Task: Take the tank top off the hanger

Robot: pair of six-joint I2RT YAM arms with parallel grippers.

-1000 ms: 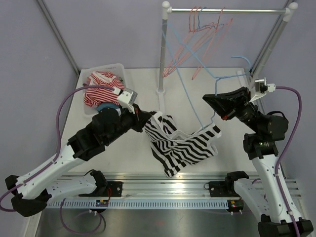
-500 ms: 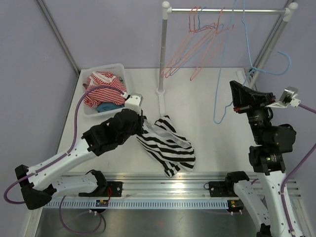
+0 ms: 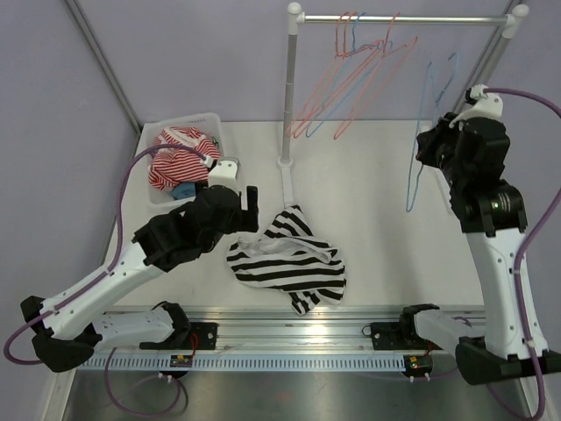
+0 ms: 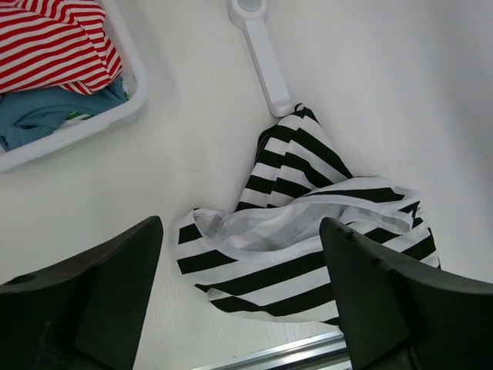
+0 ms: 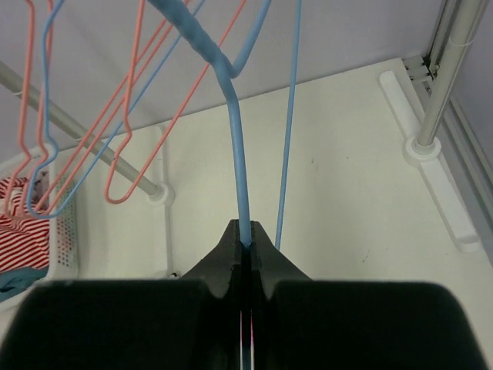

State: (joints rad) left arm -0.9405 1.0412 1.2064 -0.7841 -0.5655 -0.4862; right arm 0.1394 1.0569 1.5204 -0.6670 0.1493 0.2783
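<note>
The black-and-white striped tank top (image 3: 289, 267) lies crumpled on the table, off the hanger; the left wrist view shows it (image 4: 308, 231) below the fingers. My left gripper (image 3: 248, 209) hovers well above its left edge, open and holding nothing (image 4: 240, 254). The blue hanger (image 3: 414, 171) hangs bare at the right, high over the table and just below the rack's rail. My right gripper (image 3: 428, 147) is shut on its wire. In the right wrist view the blue wire (image 5: 235, 154) runs straight into the closed jaws (image 5: 244, 235).
A clothes rack rail (image 3: 403, 17) carries several pink and blue hangers (image 3: 359, 79); its left post (image 3: 287, 96) stands behind the tank top, its foot (image 4: 262, 54) near the cloth. A white basket (image 3: 210, 123) with red-striped clothing (image 4: 54, 38) sits at the back left.
My left gripper has opened and let go of the tank top, which dropped on the table. My right arm has moved the bare blue hanger to the right.
</note>
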